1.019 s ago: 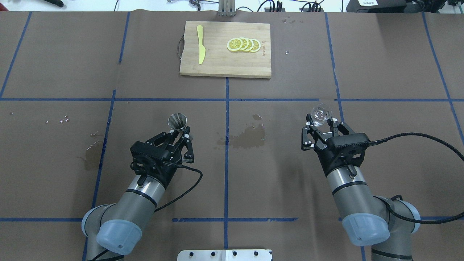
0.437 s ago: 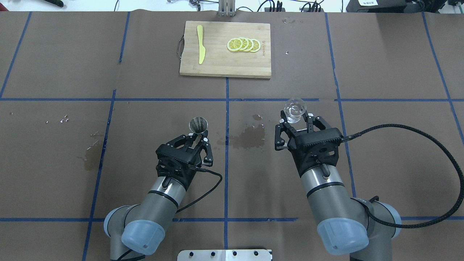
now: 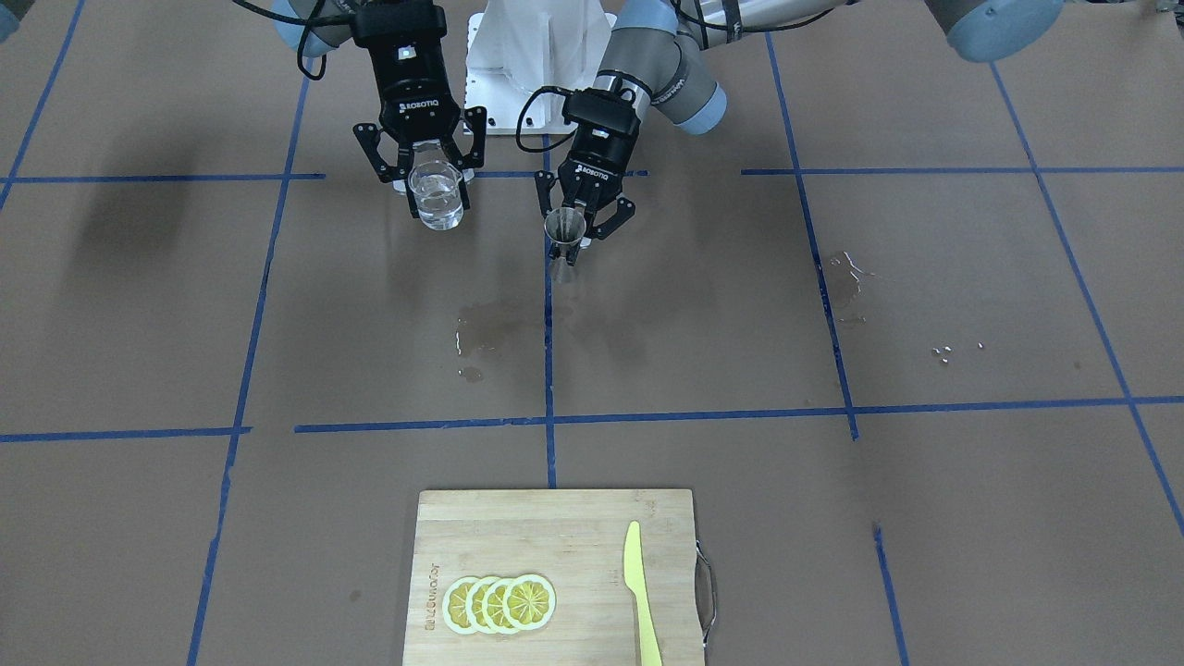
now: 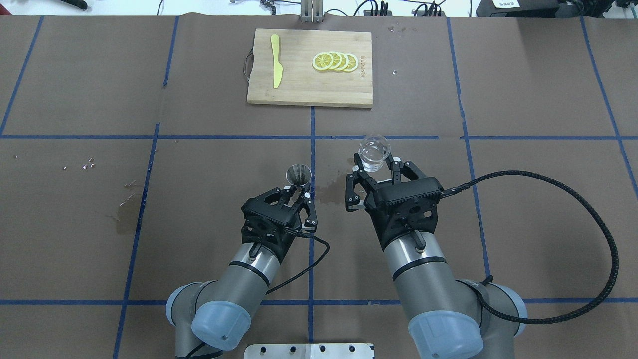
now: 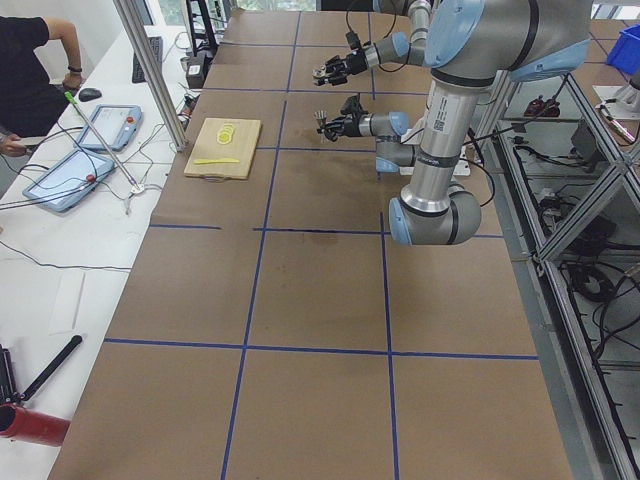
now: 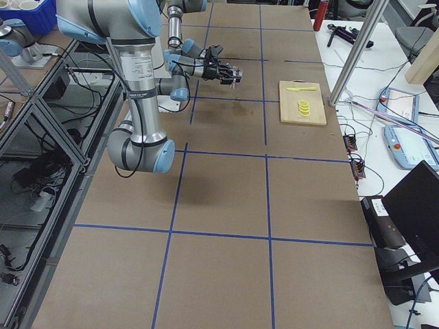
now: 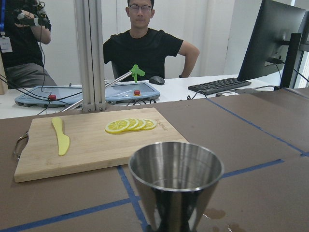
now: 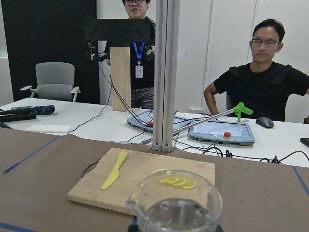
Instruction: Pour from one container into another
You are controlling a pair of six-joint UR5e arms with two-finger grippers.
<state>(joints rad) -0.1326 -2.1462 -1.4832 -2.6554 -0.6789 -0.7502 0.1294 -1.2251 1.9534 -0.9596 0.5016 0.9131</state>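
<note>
Glass cup [image 4: 375, 149] upright, tight between the right jaws; metal jigger [image 4: 298, 175] upright, tight between the left jaws.

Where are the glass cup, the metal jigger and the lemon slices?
glass cup [image 4: 375, 152]: overhead view, its clear body.
metal jigger [image 4: 298, 174]: overhead view, inside its open top.
lemon slices [image 4: 335, 61]: overhead view, a middle slice.

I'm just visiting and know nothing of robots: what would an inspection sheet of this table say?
Surface: brown table, blue tape grid, wet patch near centre.
Job's things: glass cup holds clear liquid; jigger looks empty; both upright, apart.
Clutter: cutting board with lemon slices and yellow knife.
Grippers: right gripper shut on glass cup; left gripper shut on jigger.
Cables: black cable loops from right wrist.
Surroundings: seated man, monitor beyond table.
</note>
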